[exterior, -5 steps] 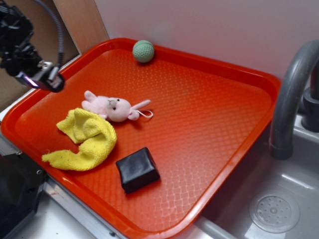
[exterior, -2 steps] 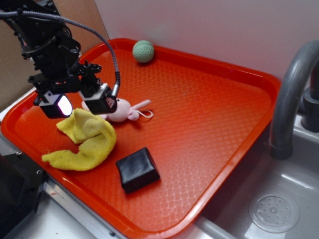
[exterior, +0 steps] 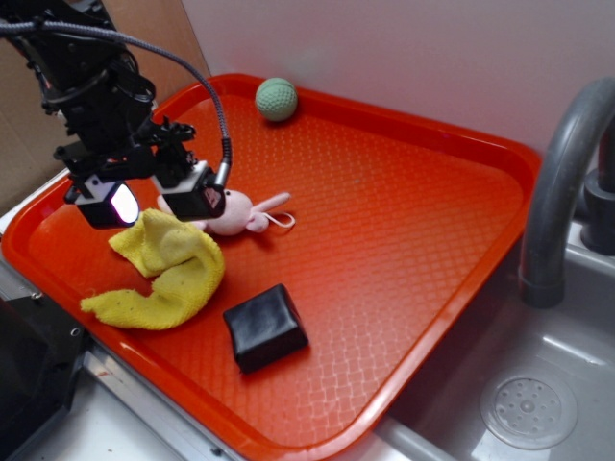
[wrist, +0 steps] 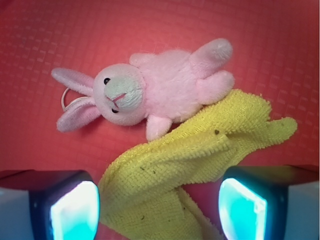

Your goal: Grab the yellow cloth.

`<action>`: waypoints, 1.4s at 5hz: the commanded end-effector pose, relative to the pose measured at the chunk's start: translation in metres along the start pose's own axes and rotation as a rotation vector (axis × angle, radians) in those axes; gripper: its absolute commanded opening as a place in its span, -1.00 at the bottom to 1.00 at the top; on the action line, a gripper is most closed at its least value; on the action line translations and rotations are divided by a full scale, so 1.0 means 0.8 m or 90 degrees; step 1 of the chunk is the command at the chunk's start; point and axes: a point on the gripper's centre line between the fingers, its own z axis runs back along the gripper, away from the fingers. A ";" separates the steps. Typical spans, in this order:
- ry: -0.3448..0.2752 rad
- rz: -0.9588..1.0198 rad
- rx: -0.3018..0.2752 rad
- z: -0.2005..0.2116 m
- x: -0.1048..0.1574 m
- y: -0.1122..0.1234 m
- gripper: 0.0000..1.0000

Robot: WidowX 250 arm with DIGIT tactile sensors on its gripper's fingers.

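1. Two fingers of the gripper (exterior: 152,202) are spread wide, one pad (wrist: 75,210) on each side of the yellow cloth (exterior: 165,269); nothing is pinched between them, and contact with the cloth cannot be told.
2. Gripper hangs over the cloth's upper end, pointing down at the tray (exterior: 404,240); the black arm (exterior: 91,86) reaches in from the upper left with a grey cable (exterior: 207,96) looping beside it.
3. Wrist view: the cloth (wrist: 190,165) fills the gap between the lit pads, and bare tray shows around it.
4. Yellow cloth lies crumpled near the tray's front-left edge. Long axis runs diagonally, from the bunched end under the gripper down to a thin tail pointing at the tray's lower-left rim.
5. Pink plush bunny (exterior: 235,211) lies just behind the cloth, touching it; in the wrist view the cloth edge overlaps the bunny's (wrist: 150,92) legs.
6. Black block (exterior: 265,327) sits just right of the cloth's lower part, apart from it.
7. Green ball (exterior: 277,99) rests at the tray's far edge, well apart.
8. Grey faucet (exterior: 562,192) and sink (exterior: 538,384) are to the right of the tray.
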 end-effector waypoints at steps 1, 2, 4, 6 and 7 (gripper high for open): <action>0.012 0.039 -0.012 -0.055 0.002 -0.007 1.00; -0.018 0.038 -0.028 -0.040 -0.002 0.001 -1.00; -0.052 -0.114 -0.058 0.025 0.008 0.024 -1.00; -0.051 -0.324 -0.053 0.153 0.023 0.033 -1.00; -0.071 -0.323 -0.047 0.220 0.054 0.051 -1.00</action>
